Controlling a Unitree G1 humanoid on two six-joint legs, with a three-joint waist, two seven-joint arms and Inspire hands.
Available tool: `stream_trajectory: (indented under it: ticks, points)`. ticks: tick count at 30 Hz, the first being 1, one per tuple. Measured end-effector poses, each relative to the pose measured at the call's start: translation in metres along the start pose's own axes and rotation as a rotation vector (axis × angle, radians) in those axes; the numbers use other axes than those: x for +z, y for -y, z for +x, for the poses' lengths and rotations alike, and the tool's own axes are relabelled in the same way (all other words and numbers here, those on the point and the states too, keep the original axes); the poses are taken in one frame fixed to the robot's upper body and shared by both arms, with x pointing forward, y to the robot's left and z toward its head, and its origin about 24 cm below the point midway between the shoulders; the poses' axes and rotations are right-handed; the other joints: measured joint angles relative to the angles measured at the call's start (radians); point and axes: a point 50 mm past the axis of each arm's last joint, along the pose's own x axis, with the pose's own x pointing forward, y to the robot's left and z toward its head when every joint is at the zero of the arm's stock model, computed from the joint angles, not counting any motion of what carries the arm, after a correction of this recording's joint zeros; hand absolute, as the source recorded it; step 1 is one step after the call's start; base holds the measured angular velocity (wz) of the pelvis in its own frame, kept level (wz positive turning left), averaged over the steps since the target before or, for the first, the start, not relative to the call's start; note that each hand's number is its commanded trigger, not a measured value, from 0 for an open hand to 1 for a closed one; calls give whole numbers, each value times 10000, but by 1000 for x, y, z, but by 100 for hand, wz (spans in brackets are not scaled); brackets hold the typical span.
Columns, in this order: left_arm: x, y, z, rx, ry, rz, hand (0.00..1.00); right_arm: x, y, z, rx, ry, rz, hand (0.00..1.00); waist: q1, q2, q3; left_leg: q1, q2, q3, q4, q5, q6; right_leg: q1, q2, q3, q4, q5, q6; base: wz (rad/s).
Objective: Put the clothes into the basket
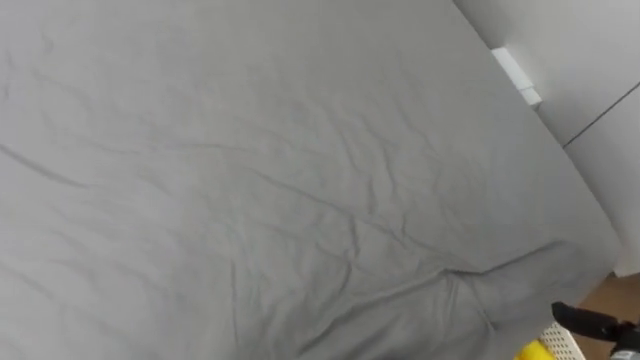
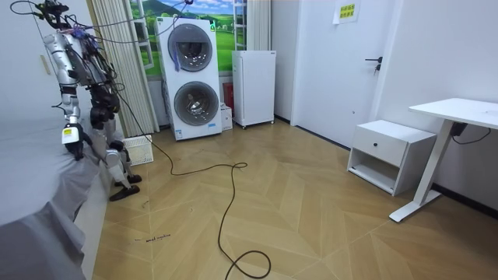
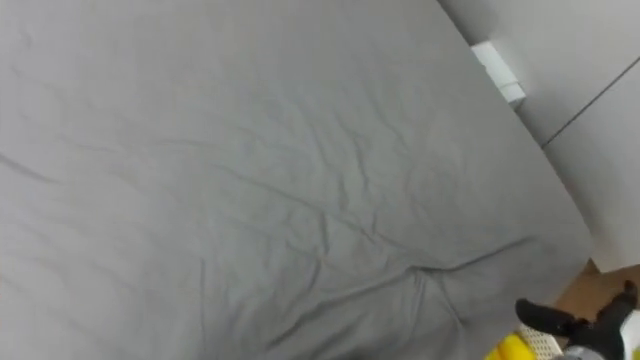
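Room view puts the robot at the picture's left, standing against the edge of one bed under a wrinkled grey sheet (image 2: pixel 35 183). One white lattice-sided plastic laundry basket (image 2: pixel 138 149) sits on the herringbone wood floor (image 2: pixel 311 210) just beside its feet, on the side away from the bed. A hand (image 2: pixel 73 145) hangs low by the mattress edge, too small for me to say which one it is or how it is set.

Behind the robot I count two white round-doored laundry machines (image 2: pixel 191 78) stacked one on the other, then one small white fridge (image 2: pixel 254 87). Further right are one closed white door (image 2: pixel 342 70), one low white bedside cabinet with a single drawer (image 2: pixel 389 154) and one white desk (image 2: pixel 459 115).

From the head camera I see the grey sheet with no garment lying on it. One small white block (image 1: pixel 516 76) is fixed to the pale wall beyond the bed. At the lower right corner the dark right hand (image 3: pixel 550 317) reaches in over a strip of white lattice. I cannot tell how it is set. One bright yellow thing (image 3: pixel 505 349) shows at the bottom edge, just beside that lattice and below the hand. I cannot tell whether it is clothing or whether the hand holds it.
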Motion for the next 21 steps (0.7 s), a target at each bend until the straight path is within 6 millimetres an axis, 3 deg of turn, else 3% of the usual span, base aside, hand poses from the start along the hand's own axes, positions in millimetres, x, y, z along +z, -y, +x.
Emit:
stream_trajectory:
  ticks: [4, 8, 15, 18, 21]
  points:
    - [3, -4, 0, 275, 248, 287, 0, -18, 5, -6, 222, -407, -250, 0, 193, -169, -23, 371, -32, -271, -101, 5, -12, 587, -34, -296, -267, -56, 8, 29]
    - [2, -2, -2, 499, 445, 124, 0, -42, -5, -20, 1180, -1263, -362, 0, 222, -269, -12, 933, -143, -822, -276, 24, -38, 1486, -152, -825, -729, -77, 3, 40]
    - [7, 12, -7, 370, 957, -780, 0, -86, -27, -46, 2897, -3508, -175, 0, 788, -267, -12, 1571, -347, -1528, -344, 16, -22, 2504, -323, -1480, -1017, -251, 68, 31]
    - [8, 23, -10, 78, 1172, -1137, 0, -96, -32, -52, 3174, -4161, -191, 0, 1155, -190, -39, 1735, -391, -1656, -343, 9, -12, 2696, -384, -1682, -1013, -318, 87, 16]
    - [6, 23, -11, -1, 1198, -1398, 0, -104, -30, -55, 3318, -4535, -327, 0, 1248, -223, -66, 1793, -421, -1896, -290, 9, -13, 2898, -405, -1935, -1039, -351, 73, 20]
